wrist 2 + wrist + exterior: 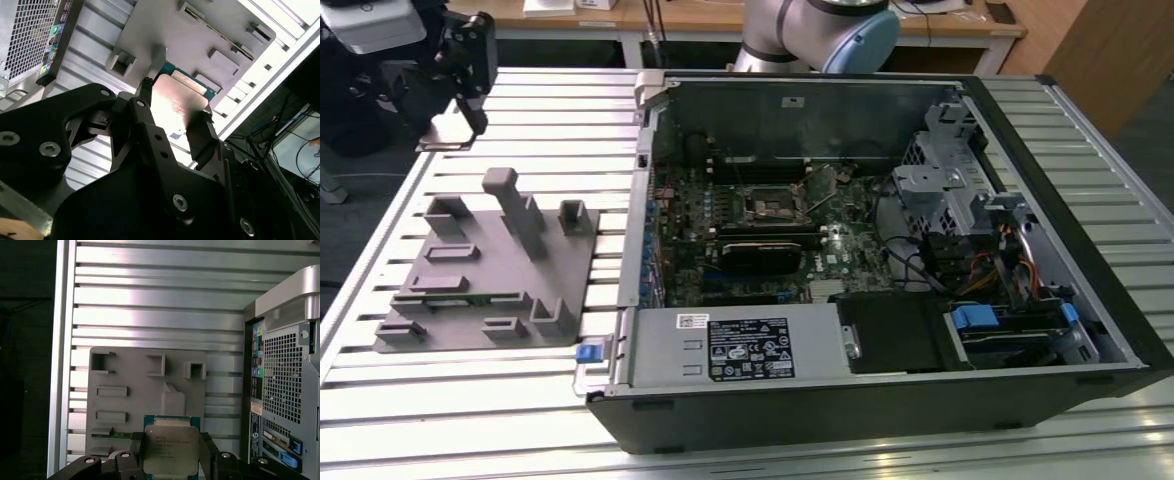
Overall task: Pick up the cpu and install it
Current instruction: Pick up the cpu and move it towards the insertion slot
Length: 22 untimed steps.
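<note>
The gripper is clenched on the cpu, with its two black fingers pressing on opposite edges of the chip. Beyond it lies the grey fixture on the slatted table. Beside that stands the open computer case with its black socket. I think the hold is thin. A small tilt may let the chip slip, or seat it crooked and damage the socket.

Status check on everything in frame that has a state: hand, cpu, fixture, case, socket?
hand: shut on the cpu.
cpu: gripped by its edges, in the air, clear of the grey fixture.
grey fixture: flat on the table.
computer case: on its side, open.
socket: empty.
</note>
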Tool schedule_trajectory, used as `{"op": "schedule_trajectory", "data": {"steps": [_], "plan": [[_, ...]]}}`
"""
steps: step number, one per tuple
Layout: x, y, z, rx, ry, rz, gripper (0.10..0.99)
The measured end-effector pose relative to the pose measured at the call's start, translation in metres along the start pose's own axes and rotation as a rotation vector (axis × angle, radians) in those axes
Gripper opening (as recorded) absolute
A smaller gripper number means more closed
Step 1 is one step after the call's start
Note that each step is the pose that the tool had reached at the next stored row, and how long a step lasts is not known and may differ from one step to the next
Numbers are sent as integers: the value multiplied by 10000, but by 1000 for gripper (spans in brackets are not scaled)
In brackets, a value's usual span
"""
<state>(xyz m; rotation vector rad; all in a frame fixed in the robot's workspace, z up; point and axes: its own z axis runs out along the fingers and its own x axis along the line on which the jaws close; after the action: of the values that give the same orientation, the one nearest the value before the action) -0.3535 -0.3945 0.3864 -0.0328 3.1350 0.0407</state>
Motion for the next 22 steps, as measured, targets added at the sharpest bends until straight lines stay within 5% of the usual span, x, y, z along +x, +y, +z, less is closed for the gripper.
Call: {"op": "schedule_trajectory", "data": {"steps": [22], "plan": [[-234,-4,3,0,0,-1,529]]}}
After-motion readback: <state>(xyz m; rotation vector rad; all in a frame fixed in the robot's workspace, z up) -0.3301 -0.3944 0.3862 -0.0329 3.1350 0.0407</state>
